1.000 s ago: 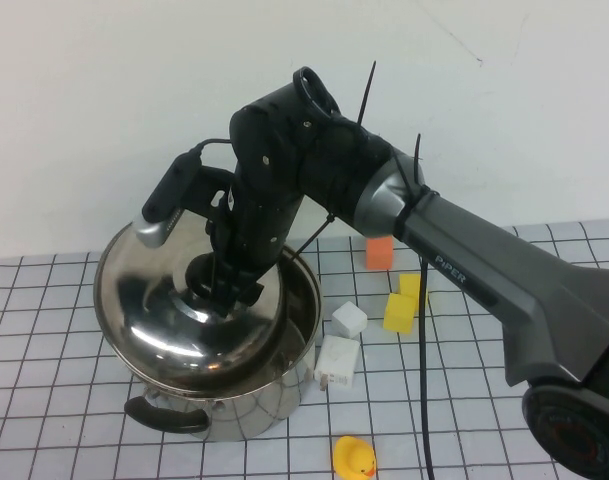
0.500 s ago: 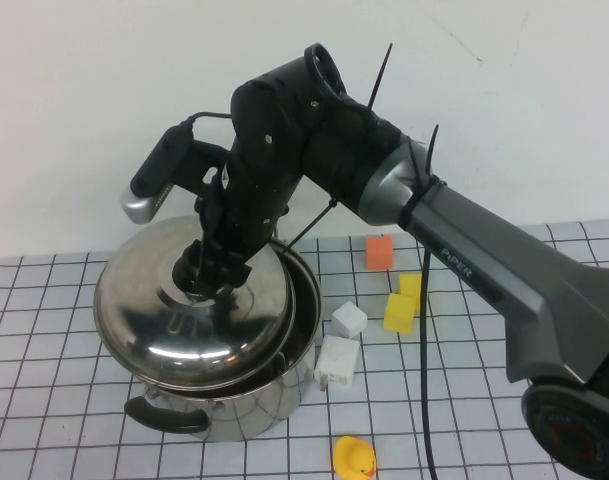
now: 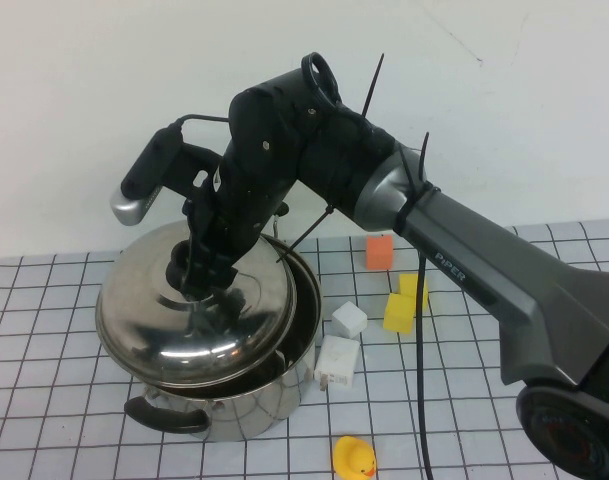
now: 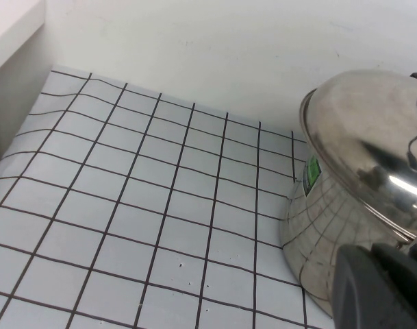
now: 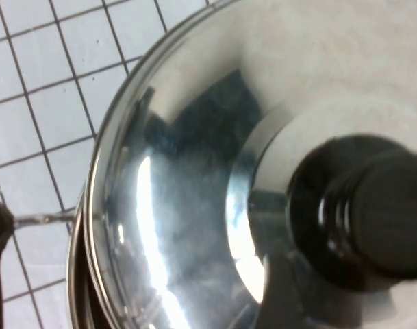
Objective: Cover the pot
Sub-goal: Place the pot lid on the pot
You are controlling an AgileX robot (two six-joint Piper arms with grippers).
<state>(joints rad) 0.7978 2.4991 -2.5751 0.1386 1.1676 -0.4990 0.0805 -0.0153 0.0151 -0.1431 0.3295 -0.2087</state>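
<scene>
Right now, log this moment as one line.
right gripper: on lid knob | lid: tilted, offset on pot | left gripper: beside pot

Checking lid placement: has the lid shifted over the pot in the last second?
Yes. Held by the right gripper, the lid levelled and shifted slightly left over the unmoved pot, still off-centre.

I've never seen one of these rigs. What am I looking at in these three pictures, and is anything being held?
A two-armed tabletop robot. The high view looks down at a gridded table. The right arm's pincer grips the knob of a steel lid, held tilted over the pot, not seated. Beside the pot lie a white adapter, a white cube, yellow blocks, an orange block and a rubber duck. The other two pictures come from wrist cameras. The left pincer waits beside the pot.
</scene>
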